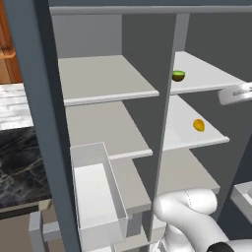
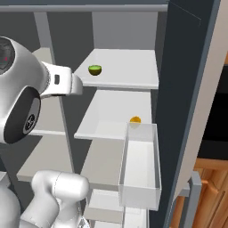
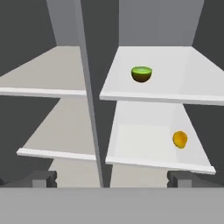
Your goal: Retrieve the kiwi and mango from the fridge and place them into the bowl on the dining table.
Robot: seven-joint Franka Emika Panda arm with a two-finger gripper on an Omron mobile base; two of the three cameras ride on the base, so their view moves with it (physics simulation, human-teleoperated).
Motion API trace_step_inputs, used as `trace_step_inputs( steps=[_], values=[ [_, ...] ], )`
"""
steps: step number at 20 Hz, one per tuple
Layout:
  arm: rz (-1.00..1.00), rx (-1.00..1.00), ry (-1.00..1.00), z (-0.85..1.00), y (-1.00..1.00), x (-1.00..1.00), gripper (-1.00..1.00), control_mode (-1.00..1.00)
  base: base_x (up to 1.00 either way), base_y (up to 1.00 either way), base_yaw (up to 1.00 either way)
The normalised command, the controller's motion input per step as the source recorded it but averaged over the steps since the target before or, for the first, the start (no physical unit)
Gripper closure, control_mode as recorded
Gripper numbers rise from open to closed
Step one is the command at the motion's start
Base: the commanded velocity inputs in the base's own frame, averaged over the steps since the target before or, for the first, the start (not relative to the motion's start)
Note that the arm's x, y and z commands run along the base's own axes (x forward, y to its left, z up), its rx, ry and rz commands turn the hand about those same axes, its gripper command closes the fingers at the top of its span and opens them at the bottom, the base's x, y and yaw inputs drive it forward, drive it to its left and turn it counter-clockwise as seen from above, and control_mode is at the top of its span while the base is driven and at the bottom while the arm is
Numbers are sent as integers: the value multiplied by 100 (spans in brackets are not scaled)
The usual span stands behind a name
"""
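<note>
Wide-spread, the end effector (image 3: 112, 178) holds nothing and faces the open fridge (image 1: 44, 123). Just beyond it, the mango (image 3: 180, 139) lies on the right middle shelf (image 3: 144, 144), toward its right edge. Farther up, the kiwi (image 3: 141, 74) sits on the shelf above. White door bin (image 2: 140, 164) hangs at right.

Kiwi (image 1: 178, 76) above mango (image 1: 199, 125), separate shelves
</note>
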Motion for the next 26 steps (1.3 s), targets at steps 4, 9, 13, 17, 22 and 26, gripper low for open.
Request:
trace_step_inputs(
  steps=[4, 9, 13, 17, 22, 26],
  values=[
    [5, -4, -7, 0, 0, 34, -100, -100, 0, 0, 0],
    [3, -1, -6, -1, -5, 30, -100, -100, 0, 0, 0],
    [1, 0, 0, 0, -13, 16, -100, -100, 0, 0, 0],
    [4, 1, 12, 7, -8, 12, -100, -100, 0, 0, 0],
    [2, 0, 6, 0, -1, 19, -100, -100, 0, 0, 0],
    [3, 0, 0, 0, 0, 30, -100, -100, 0, 0, 0]
  ],
)
